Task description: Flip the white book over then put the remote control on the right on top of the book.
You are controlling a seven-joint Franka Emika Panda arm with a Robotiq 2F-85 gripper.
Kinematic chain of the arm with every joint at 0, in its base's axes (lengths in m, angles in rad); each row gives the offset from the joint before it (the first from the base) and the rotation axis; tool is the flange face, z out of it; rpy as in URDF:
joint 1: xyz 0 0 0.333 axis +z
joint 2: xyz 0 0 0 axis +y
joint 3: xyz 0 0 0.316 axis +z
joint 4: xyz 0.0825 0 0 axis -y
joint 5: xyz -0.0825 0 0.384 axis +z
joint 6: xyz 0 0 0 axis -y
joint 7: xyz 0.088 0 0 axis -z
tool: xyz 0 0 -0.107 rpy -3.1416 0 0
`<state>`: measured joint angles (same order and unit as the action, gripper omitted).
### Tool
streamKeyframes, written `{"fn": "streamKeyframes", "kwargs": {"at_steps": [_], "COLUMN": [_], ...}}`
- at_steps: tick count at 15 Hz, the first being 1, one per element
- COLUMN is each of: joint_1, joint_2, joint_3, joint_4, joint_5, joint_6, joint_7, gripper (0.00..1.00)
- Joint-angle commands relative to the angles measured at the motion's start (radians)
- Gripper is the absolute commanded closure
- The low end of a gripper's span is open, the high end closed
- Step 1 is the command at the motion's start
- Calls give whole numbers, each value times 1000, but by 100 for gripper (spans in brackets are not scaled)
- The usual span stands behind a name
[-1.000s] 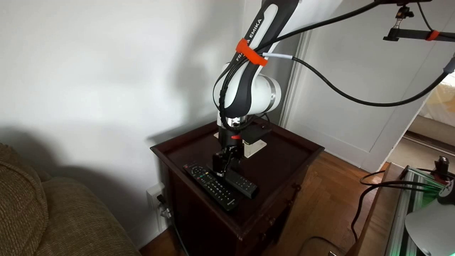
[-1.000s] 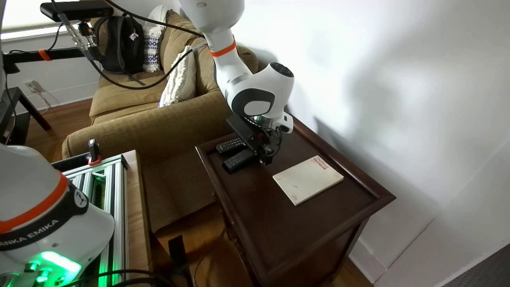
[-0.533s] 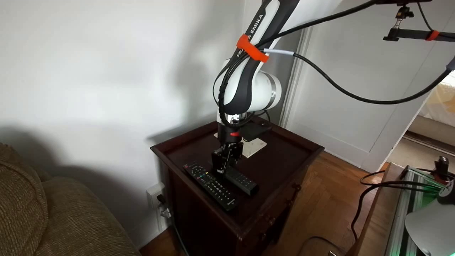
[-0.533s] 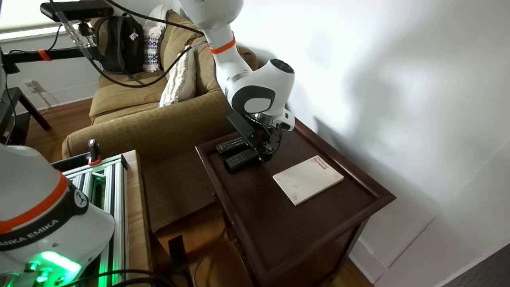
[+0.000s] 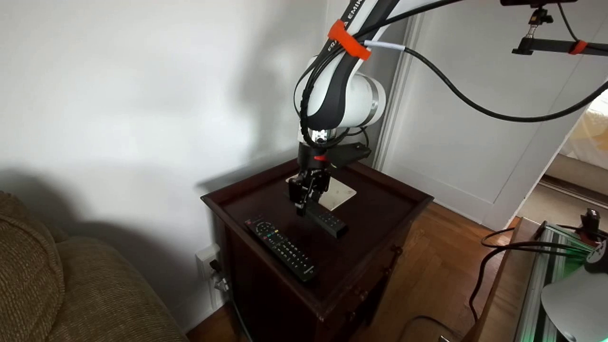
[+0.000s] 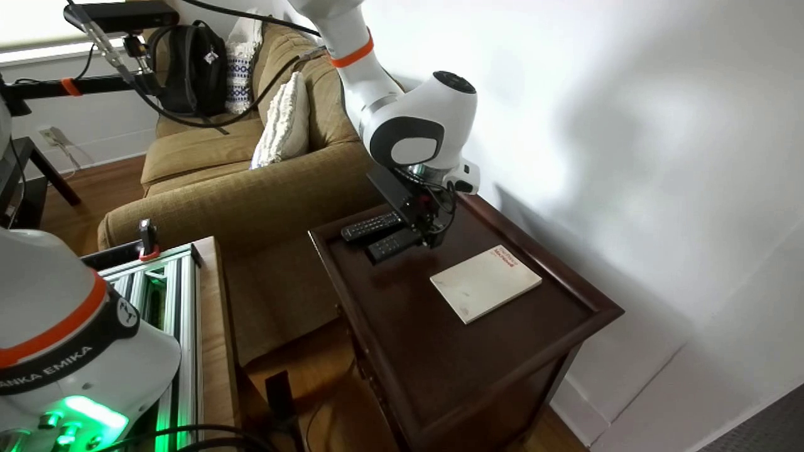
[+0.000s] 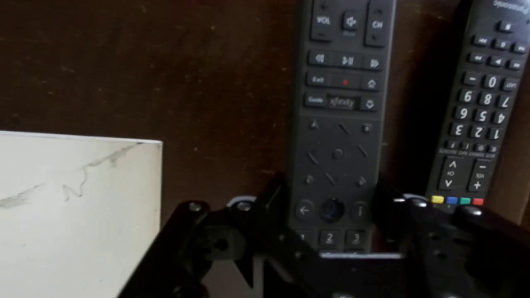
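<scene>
The white book (image 6: 485,285) lies flat on the dark table, its cover marked with small red print; it also shows in the wrist view (image 7: 83,215), and in an exterior view (image 5: 341,192) the arm partly hides it. My gripper (image 7: 333,200) is shut on the sides of the black xfinity remote control (image 7: 339,132). The remote control is raised above the table in both exterior views (image 5: 331,223) (image 6: 394,243). Its far end is hidden behind the gripper. The gripper points down beside the book, with the book to its left in the wrist view.
The longer black Panasonic remote (image 5: 285,251) lies on the table close to the rim, beside the held one (image 7: 480,99). The brown table (image 6: 402,320) has a raised rim and stands against a white wall (image 6: 597,125). A brown sofa (image 6: 251,201) stands beside it.
My gripper has lifted the xfinity remote control off the table and moved it up and slightly toward the book. The book and the Panasonic remote have not moved.
</scene>
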<state>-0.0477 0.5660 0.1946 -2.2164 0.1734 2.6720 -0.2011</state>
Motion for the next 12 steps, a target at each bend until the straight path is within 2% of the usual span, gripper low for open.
{"fn": "streamKeyframes", "kwargs": {"at_steps": [1, 4, 5, 6, 9, 10, 12], "joint_1": [-4, -18, -9, -12, -11, -9, 11], "joint_2": [-113, -151, -101, -110, -104, -103, -90], "joint_3": [-40, -77, -57, -63, -59, -58, -122], "joint_4": [-67, -64, -36, -36, -34, -34, -7], "joint_5": [-14, -13, -3, -3, -3, -3, -53], "joint_6": [-22, -47, -11, -12, -13, -12, -25], "joint_7": [28, 28, 8, 7, 7, 7, 62], "gripper": [74, 74, 74, 49, 49, 74, 74]}}
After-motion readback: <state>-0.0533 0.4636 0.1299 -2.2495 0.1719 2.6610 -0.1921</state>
